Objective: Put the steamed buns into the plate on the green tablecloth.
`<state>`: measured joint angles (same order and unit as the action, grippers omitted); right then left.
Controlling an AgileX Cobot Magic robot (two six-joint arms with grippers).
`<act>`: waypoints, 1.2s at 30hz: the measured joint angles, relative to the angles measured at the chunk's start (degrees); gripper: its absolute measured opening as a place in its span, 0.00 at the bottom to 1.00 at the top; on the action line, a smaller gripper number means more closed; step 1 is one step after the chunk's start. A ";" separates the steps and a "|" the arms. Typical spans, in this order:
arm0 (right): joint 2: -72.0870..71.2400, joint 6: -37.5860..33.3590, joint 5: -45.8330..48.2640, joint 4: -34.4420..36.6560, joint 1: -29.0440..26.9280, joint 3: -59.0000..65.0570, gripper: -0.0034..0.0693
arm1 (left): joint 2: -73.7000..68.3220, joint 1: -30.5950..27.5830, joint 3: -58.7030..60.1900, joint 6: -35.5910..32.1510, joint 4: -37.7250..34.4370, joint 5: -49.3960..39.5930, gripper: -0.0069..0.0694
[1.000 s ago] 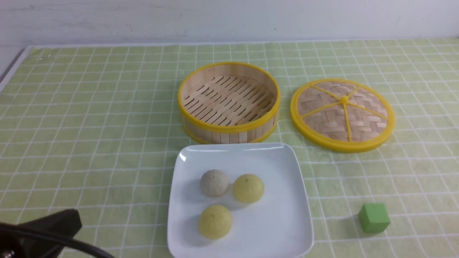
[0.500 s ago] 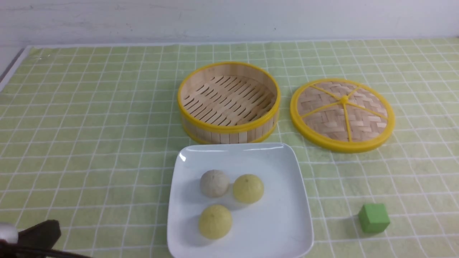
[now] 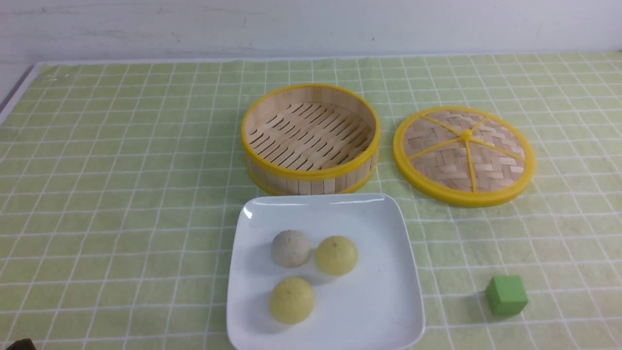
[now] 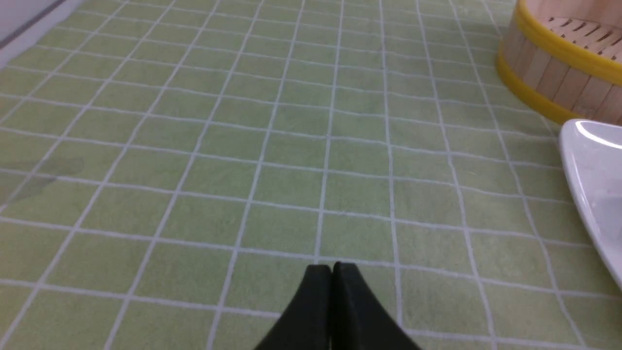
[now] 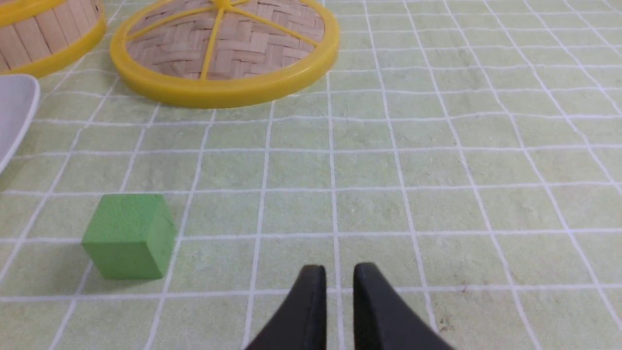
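Tablecloth [image 3: 121, 170]: plate [image 3: 388, 291] holds buns [image 3: 291, 300] (three).

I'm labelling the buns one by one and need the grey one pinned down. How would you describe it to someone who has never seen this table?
Find the white square plate in front of the bamboo steamer basket. Three buns sit on it; the greyish-white bun is at the back left, close beside one yellow bun and behind the other. It alone is grey, not yellow.

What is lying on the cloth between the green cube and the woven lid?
Nothing: only bare green tablecloth separates the green cube from the woven lid, seen best in the right wrist view.
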<state>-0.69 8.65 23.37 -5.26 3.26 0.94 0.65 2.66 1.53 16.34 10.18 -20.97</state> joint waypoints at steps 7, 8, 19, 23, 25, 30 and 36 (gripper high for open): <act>0.00 0.00 0.00 0.00 0.00 0.00 0.22 | 0.00 -1.16 -0.05 -2.71 -1.18 -0.29 0.11; 0.00 0.00 0.00 0.00 0.00 0.00 0.22 | 0.00 -1.16 -0.05 -2.71 -1.24 -0.29 0.11; 0.00 0.00 0.00 0.00 0.00 0.00 0.23 | 0.00 -1.16 -0.05 -2.92 -0.44 -0.29 0.13; 0.00 0.00 0.00 0.00 0.00 0.00 0.24 | 0.00 -1.16 -0.05 -2.92 -0.42 -0.29 0.14; 0.00 0.00 0.00 0.00 0.00 0.00 0.24 | 0.00 -1.16 -0.05 -2.97 -0.37 -0.29 0.14; 0.00 0.00 0.00 0.00 0.00 0.00 0.25 | 0.00 -1.16 -0.05 -2.97 -0.31 -0.29 0.14; 0.00 0.00 0.00 0.00 0.00 0.00 0.26 | 0.00 -1.16 -0.05 -2.97 -0.24 -0.29 0.14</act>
<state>-0.69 8.65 23.37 -5.26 3.26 0.94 0.65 1.50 1.48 13.37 9.94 -21.26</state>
